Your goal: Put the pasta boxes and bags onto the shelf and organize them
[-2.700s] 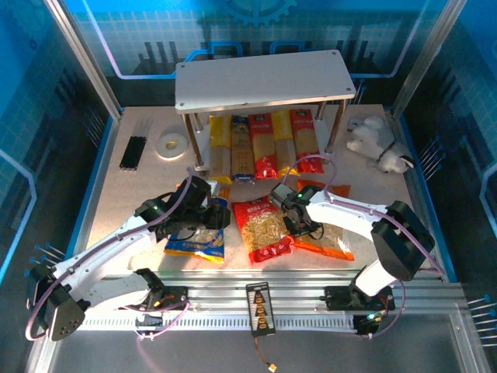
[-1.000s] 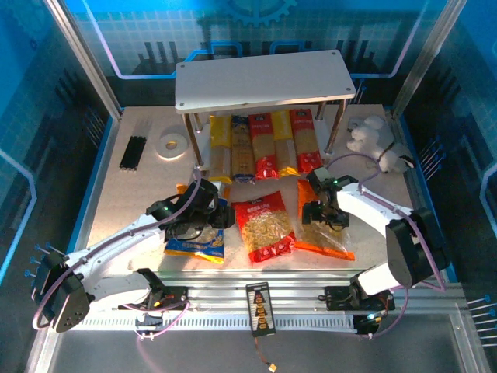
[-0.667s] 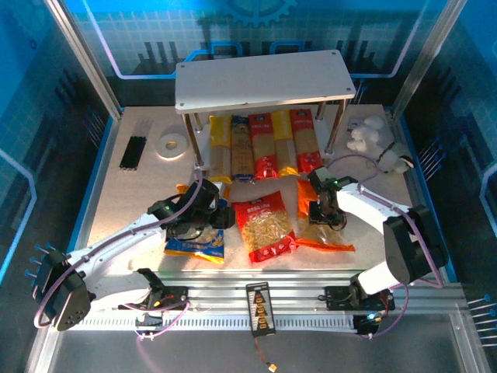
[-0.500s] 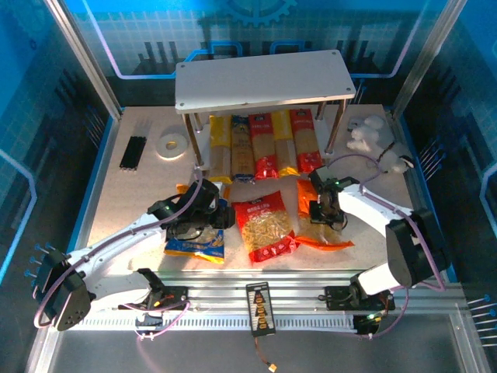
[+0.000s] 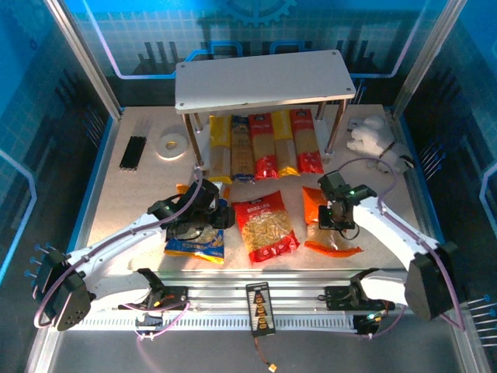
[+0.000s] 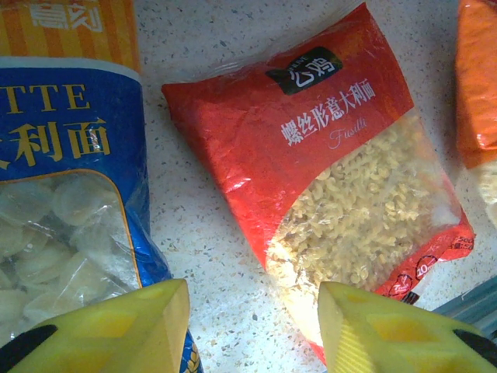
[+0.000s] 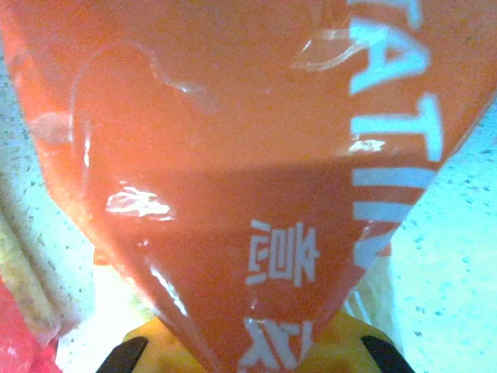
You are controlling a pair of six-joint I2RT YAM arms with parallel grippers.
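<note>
right gripper [image 5: 335, 211] clamps one end of the orange bag [image 7: 233, 155], probably to move it to the right across the table [image 5: 140, 194]; left gripper [image 6: 252, 318] hovers spread wide, empty, between blue bag [image 6: 62, 194] and red bag [image 6: 326, 171].
</note>
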